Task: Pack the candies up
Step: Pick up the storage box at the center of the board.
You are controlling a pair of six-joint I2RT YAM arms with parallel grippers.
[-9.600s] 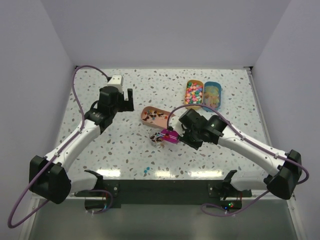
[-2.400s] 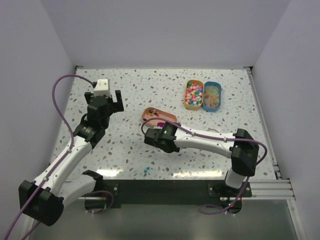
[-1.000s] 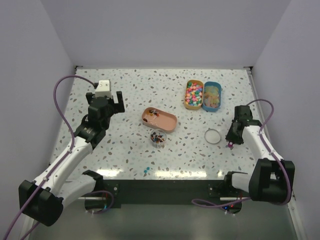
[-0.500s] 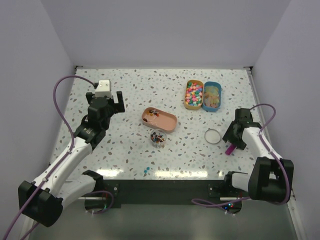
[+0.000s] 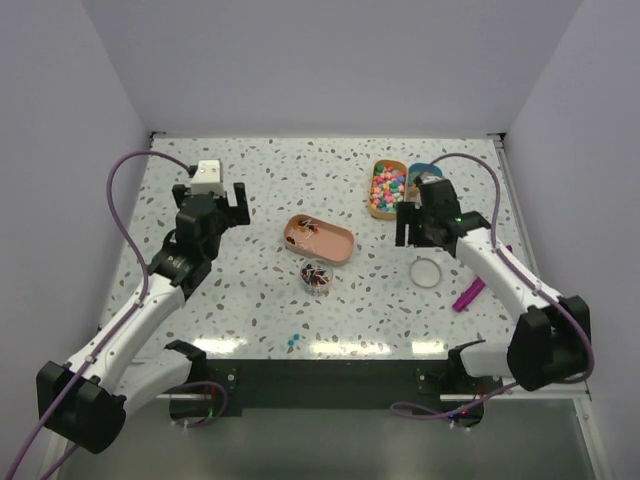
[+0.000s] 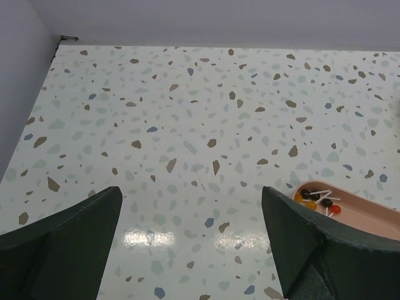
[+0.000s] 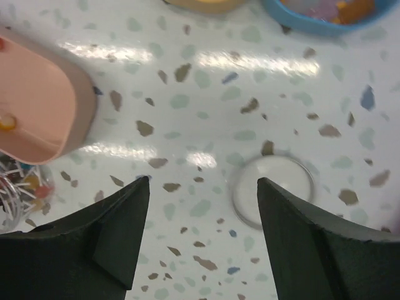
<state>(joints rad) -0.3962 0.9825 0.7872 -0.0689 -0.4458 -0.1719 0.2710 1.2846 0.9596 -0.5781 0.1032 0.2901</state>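
Candies (image 5: 317,275) left of right claw (image 5: 413,228), apart

From above, the right arm (image 5: 480,255) covers the near end of the blue tray (image 5: 420,170); the candies (image 5: 318,275) in the clear jar (image 5: 305,272) are too small to tell apart, as are blue specks (image 5: 291,341) by the table's (image 5: 250,200) near edge. The left wrist view cuts the pink tray (image 6: 362,219) at its right edge. The right wrist view is soft, the jar half outside its left edge.
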